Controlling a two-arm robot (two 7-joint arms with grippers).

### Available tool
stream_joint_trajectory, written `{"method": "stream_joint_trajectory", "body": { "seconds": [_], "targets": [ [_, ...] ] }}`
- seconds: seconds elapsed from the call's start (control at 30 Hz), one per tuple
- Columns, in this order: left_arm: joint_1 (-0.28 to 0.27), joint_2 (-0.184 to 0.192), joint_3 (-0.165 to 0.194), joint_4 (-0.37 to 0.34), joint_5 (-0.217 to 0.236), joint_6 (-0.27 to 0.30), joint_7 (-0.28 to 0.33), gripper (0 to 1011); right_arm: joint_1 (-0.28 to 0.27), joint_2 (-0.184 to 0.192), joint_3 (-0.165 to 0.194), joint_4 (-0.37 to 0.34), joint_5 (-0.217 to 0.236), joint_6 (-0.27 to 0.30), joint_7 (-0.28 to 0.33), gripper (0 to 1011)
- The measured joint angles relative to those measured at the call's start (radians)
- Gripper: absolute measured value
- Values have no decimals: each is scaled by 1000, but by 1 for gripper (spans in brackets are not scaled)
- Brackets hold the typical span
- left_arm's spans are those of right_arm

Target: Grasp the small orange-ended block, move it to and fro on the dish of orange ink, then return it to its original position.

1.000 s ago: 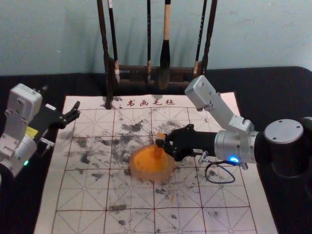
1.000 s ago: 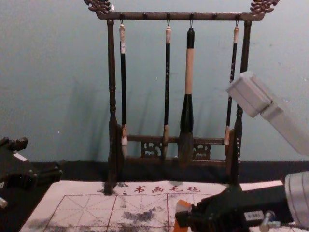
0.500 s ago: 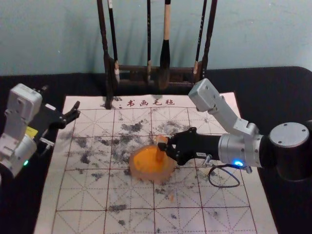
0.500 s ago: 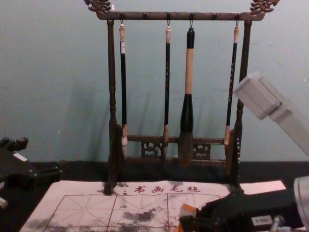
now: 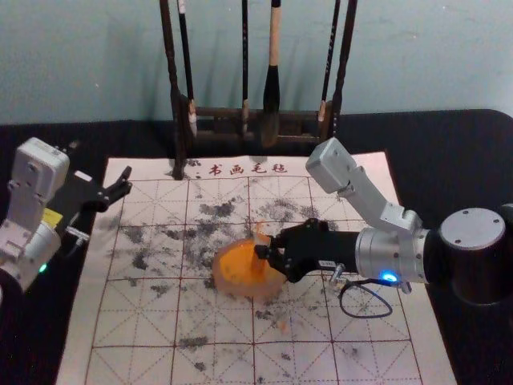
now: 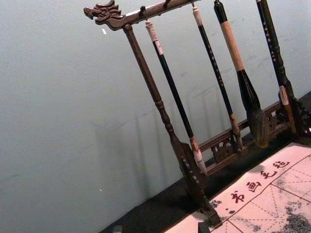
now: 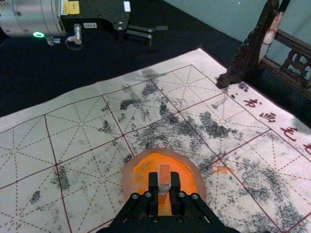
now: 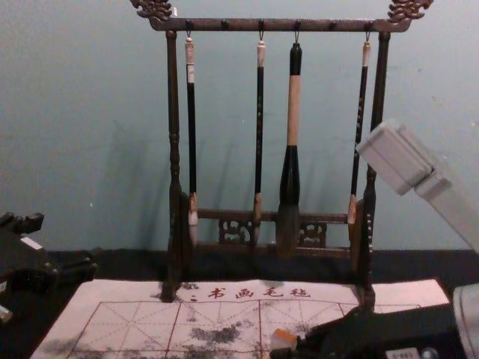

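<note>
Clock positions taken about the dish, 12 o'clock pointing away from the robot. Nearest: white felt mat with red printed grid (image 5: 136, 317), laid on black cloth (image 5: 481, 329); small orange spot on the mat (image 5: 282, 325) at 5 o'clock. Next, shallow round dish with pale translucent rim (image 5: 240, 291), orange ink inside (image 5: 236, 261). Small pale block with orange ends (image 7: 164, 175) stands over the dish's 1–2 o'clock sector, lower end down at the ink; contact with the dish floor cannot be told. Right gripper (image 5: 266, 247) enters from 3 o'clock, pinching the block between its two black fingers; the right wrist view shows one finger pressed to each side. Orange smear on the mat (image 7: 222, 169) just beyond the dish, near 12–1 o'clock. Left gripper (image 5: 124, 184) is parked at 10 o'clock by the mat's edge, fingers spread, holding nothing. Dark ink stains (image 5: 216, 210) at 11 o'clock; red printed characters (image 5: 247, 169) at 12 o'clock near the mat's far edge. Farther, at 12 o'clock, dark carved wooden rack (image 8: 173, 112) carries one thick brush with black-and-tan handle (image 8: 293, 112) and three slim dark-handled brushes (image 8: 260, 112), all hanging upright. Farthest: pale blue-green wall (image 8: 75, 112).
</note>
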Motion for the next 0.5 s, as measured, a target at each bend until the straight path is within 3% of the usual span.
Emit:
{"method": "stream_joint_trajectory", "body": {
  "seconds": [0.5],
  "targets": [
    [0, 0, 0, 0, 0, 0, 0, 1001, 11, -21, -23, 6, 6, 3, 6, 129]
  ]
}}
